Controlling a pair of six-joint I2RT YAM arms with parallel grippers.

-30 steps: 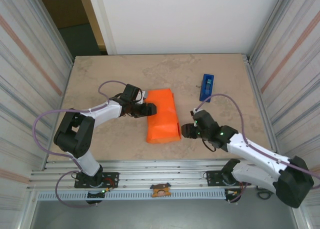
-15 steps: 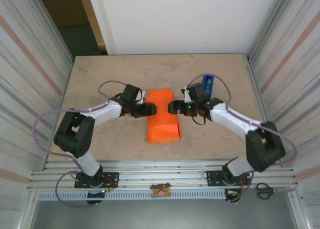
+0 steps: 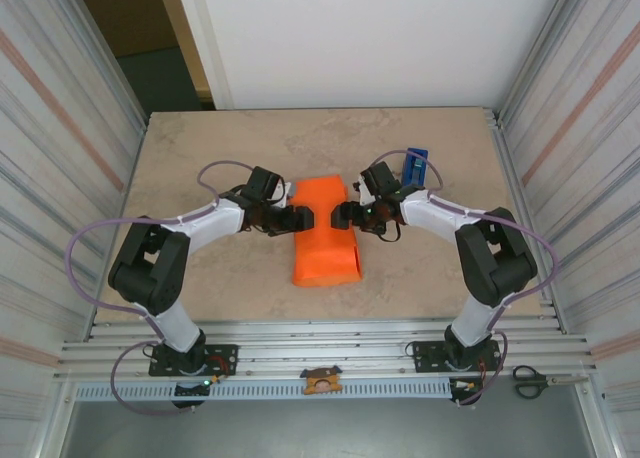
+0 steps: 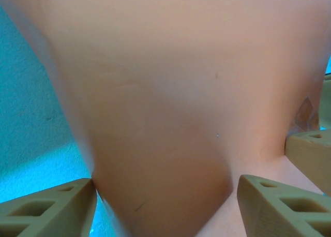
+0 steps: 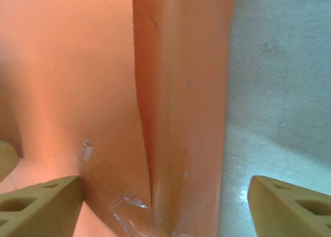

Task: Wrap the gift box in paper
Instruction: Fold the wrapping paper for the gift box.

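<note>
Paper [image 3: 323, 240] between left gripper [image 3: 304, 219], right gripper [image 3: 339, 216]

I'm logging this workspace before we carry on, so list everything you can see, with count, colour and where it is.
paper: one, orange, folded into a parcel, table centre
clear tape: one strip, transparent, on the paper
tape dispenser: one, blue, behind the right hand
scissors: one pair, dark, near-right rail
table: one, beige marbled
left hand: one, paper's left edge, fingers astride it
right hand: one, paper's right edge, jaws open
</note>
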